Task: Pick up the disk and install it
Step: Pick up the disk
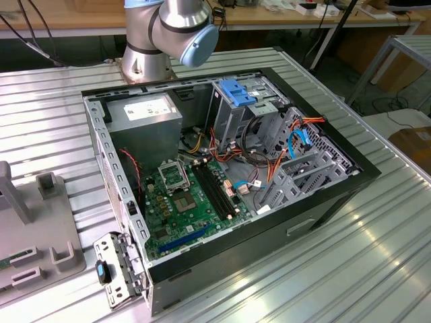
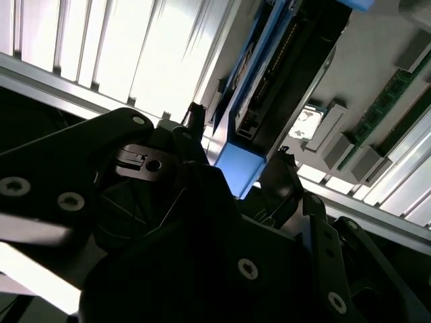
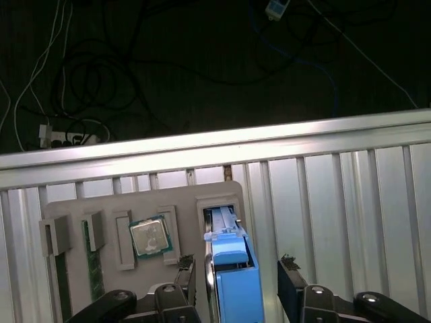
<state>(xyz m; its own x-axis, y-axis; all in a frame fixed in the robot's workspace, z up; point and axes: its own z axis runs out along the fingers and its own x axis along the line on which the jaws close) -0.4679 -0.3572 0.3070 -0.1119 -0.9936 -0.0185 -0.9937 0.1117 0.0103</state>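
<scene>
The disk stands on edge in a slot of the grey tray near the bench edge; the tool straddles it, jaws spread, not yet pinching; the disk's long axis runs between them.

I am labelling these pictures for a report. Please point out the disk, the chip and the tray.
disk (image 3: 232,259): first wrist view, on its blue carrier end.
chip (image 3: 149,237): first wrist view, on the middle of its metal lid.
tray (image 3: 187,222): first wrist view, on the bare strip between chip and disk.
</scene>
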